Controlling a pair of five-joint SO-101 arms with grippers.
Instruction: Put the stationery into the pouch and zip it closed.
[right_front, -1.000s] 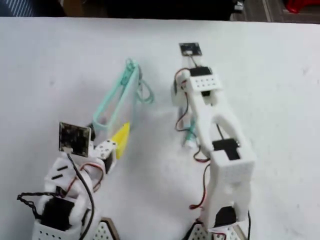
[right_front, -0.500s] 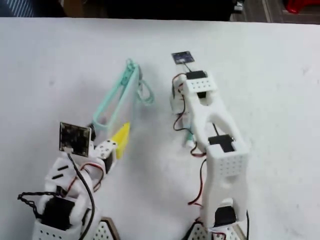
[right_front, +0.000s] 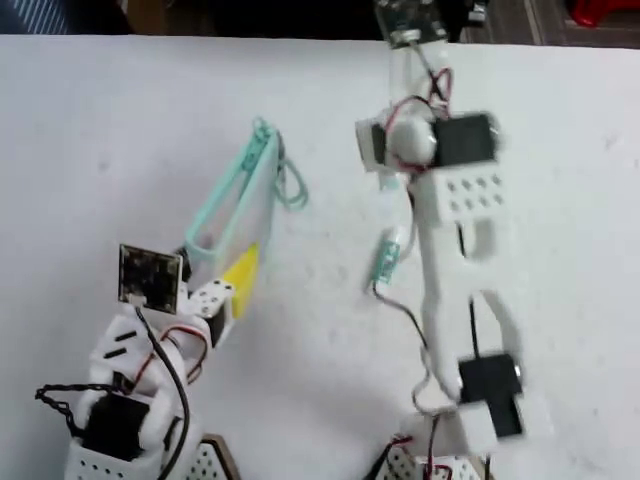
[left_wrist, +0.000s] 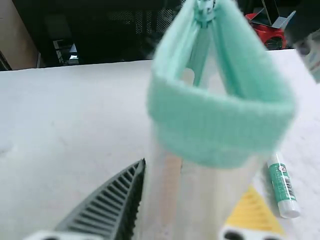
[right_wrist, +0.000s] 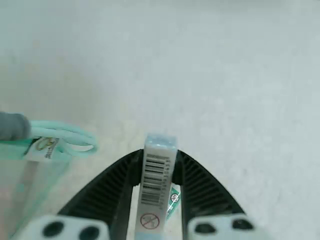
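My right gripper (right_wrist: 157, 157) is clamped across a white stick (right_wrist: 155, 185); it looks light, stiff and smooth, so I'd keep the squeeze firm. The soft, floppy pouch (left_wrist: 220, 125) lies near, to its left, its open end pinched in my left gripper (left_wrist: 195, 195)

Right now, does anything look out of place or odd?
Nothing is spilled or damaged. One stray: a green-labelled stick lies loose on the table, outside the open pouch. The right gripper grips a white barcoded item, also not yet in the pouch.

Right arm (right_front: 455, 195) extended forward, left arm (right_front: 150, 345) folded back, fingers (right_wrist: 117, 187) clamped.
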